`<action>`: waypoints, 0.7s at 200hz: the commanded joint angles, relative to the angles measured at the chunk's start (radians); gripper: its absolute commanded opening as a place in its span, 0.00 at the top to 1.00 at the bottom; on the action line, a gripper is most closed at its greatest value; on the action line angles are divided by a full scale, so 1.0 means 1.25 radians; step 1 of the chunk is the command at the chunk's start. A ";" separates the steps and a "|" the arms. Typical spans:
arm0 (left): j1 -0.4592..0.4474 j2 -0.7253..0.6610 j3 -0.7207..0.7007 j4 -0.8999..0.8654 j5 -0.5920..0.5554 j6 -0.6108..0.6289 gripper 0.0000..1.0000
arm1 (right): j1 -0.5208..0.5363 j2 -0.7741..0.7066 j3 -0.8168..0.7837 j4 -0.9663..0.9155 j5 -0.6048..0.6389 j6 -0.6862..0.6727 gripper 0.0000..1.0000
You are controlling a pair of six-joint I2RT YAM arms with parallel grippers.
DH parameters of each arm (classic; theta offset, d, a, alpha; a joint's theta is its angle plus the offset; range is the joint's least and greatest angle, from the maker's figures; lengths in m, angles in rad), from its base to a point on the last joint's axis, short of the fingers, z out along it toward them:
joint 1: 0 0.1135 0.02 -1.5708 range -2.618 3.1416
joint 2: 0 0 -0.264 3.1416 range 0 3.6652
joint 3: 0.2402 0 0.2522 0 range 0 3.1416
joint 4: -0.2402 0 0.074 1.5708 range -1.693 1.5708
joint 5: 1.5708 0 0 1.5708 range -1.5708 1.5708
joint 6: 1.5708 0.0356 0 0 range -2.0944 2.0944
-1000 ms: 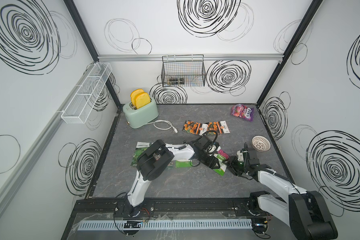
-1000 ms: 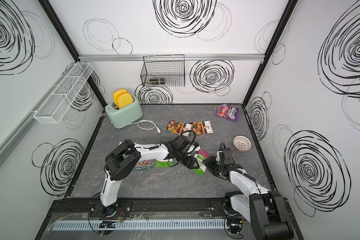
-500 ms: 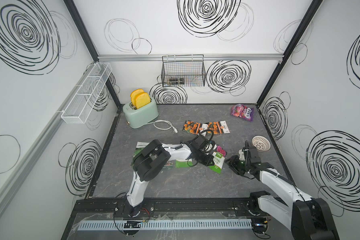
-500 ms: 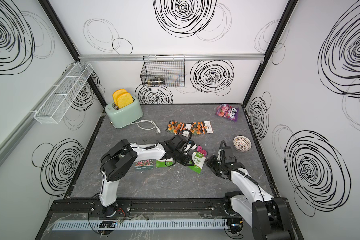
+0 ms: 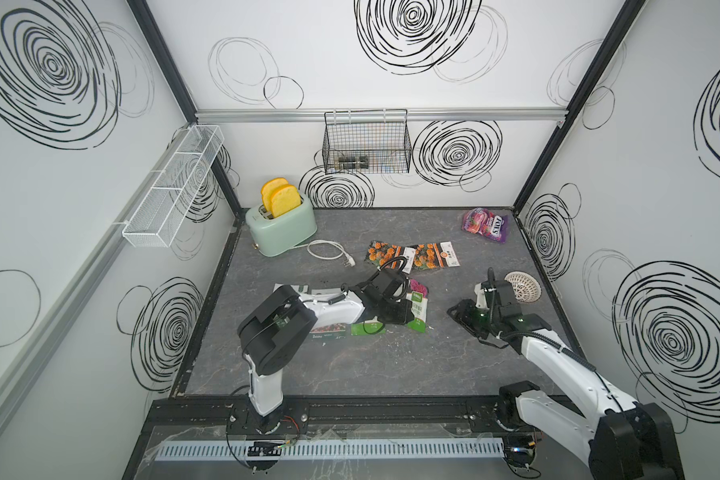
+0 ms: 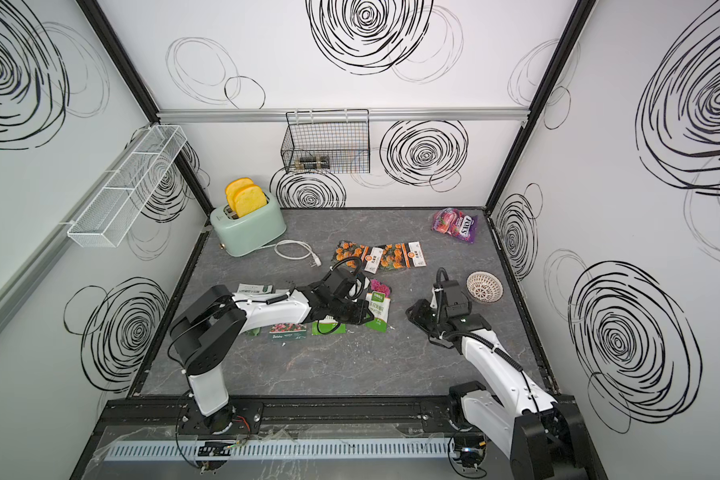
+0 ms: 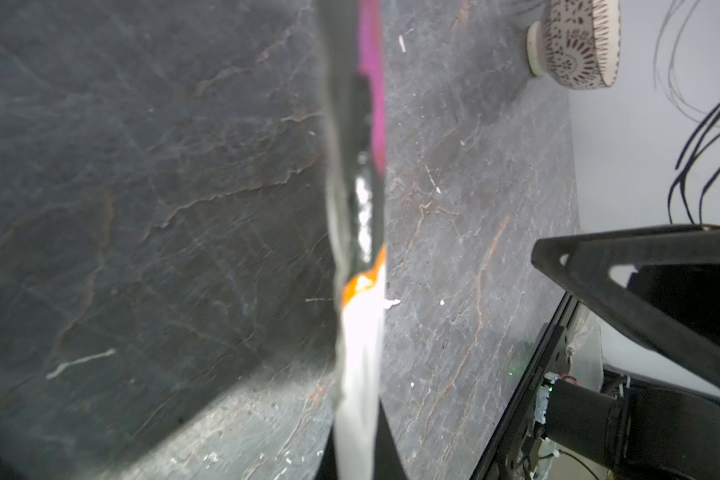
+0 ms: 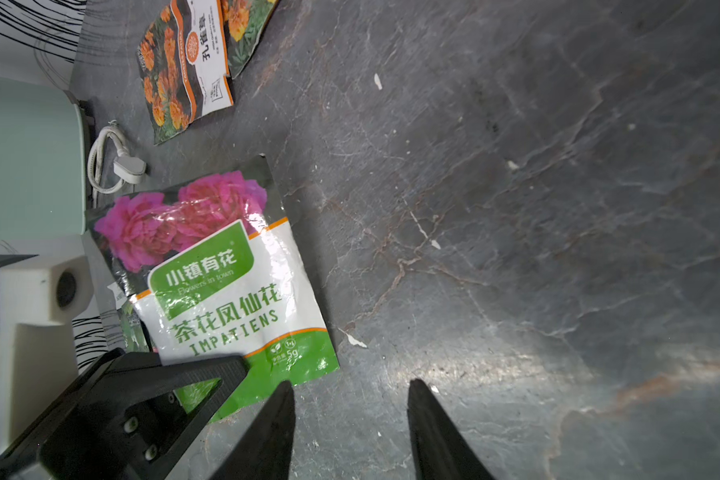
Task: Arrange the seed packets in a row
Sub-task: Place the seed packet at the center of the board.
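Observation:
My left gripper [image 5: 400, 312] is shut on the edge of a green-white IMPATIENS seed packet [image 5: 419, 309] with pink flowers, near the table's middle. In the left wrist view that packet [image 7: 362, 332] runs edge-on out from between the closed jaws of the left gripper [image 7: 358, 451]. The right wrist view shows the packet's face [image 8: 221, 282]. My right gripper [image 5: 460, 313] stands open over bare table just right of it, with nothing between the jaws of the right gripper [image 8: 350, 415]. Two orange marigold packets [image 5: 387, 254] [image 5: 435, 257] lie side by side behind. A pink flower-field packet [image 5: 329, 333] and a green packet [image 5: 368, 329] lie partly under the left arm.
A mint toaster [image 5: 281, 228] with its white cable [image 5: 329, 251] stands at the back left. A purple candy bag [image 5: 485, 223] lies at the back right. A small patterned bowl [image 5: 522, 286] sits behind the right arm. A wire basket [image 5: 366, 143] hangs on the back wall.
My left gripper has shut on the IMPATIENS packet and drawn it a little to the left, away from the right gripper. The right gripper has let go of the packet and opened.

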 commanded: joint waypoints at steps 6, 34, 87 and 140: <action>-0.002 0.004 -0.025 0.073 -0.020 -0.127 0.90 | 0.025 -0.002 0.023 -0.044 0.039 0.002 0.54; -0.016 0.034 -0.013 0.089 -0.016 -0.169 0.83 | 0.034 -0.004 0.028 -0.056 0.051 -0.002 0.53; -0.023 0.051 0.025 -0.002 -0.022 -0.128 0.57 | 0.037 -0.005 0.040 -0.051 0.048 -0.022 0.43; -0.019 -0.046 0.040 -0.142 -0.100 -0.018 0.15 | 0.050 0.069 0.082 -0.024 0.037 -0.091 0.33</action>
